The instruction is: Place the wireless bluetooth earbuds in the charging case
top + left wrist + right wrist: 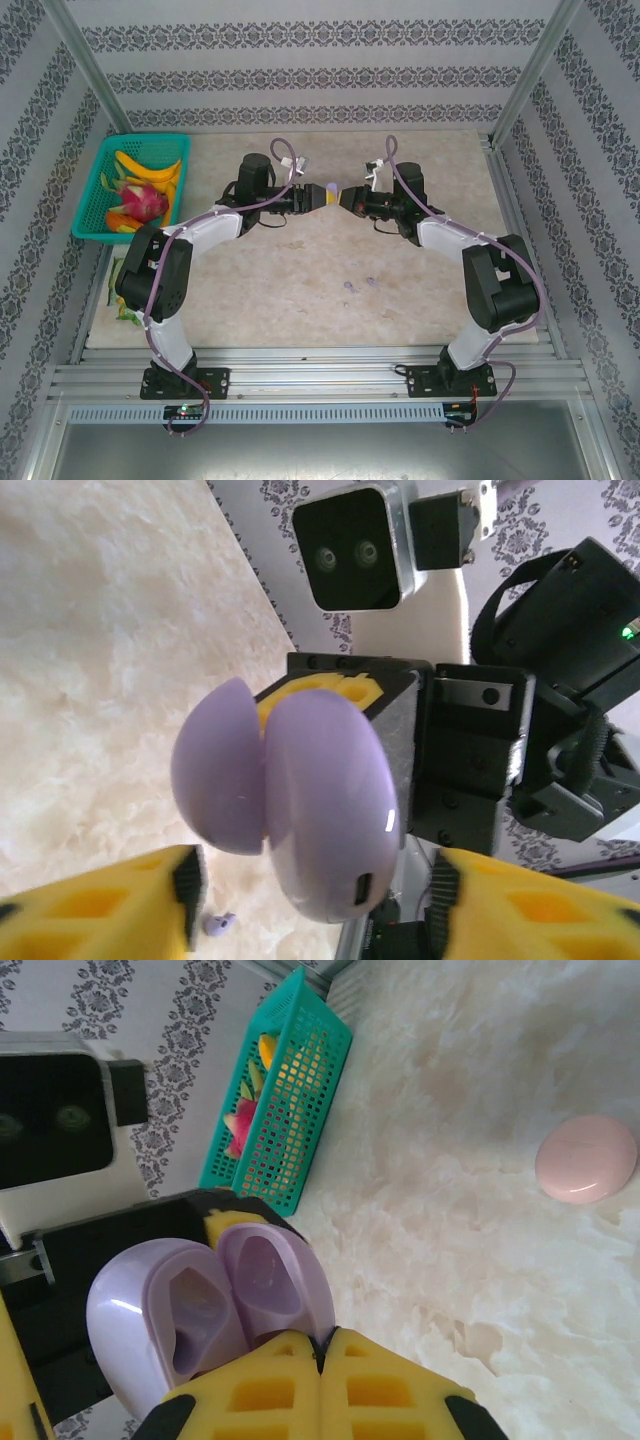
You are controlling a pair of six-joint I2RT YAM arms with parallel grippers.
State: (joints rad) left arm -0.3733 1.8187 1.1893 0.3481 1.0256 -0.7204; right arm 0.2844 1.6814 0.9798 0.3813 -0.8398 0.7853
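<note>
Currently the right tool [322, 1355] is clenched on the rim of the open light purple oval plastic charging case [125, 1325], held above the beige worktop [290, 295]. The left tool [315, 895] is released, its yellow fingers [130, 905] at both sides of the case. Two tiny light purple plastic earbuds [348, 287] lie on the worktop, at 6 o'clock from both tools

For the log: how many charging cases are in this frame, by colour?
Purple charging case: 1, open, held by the right gripper
Pink charging case: 1, lying shut
Total: 2
</note>
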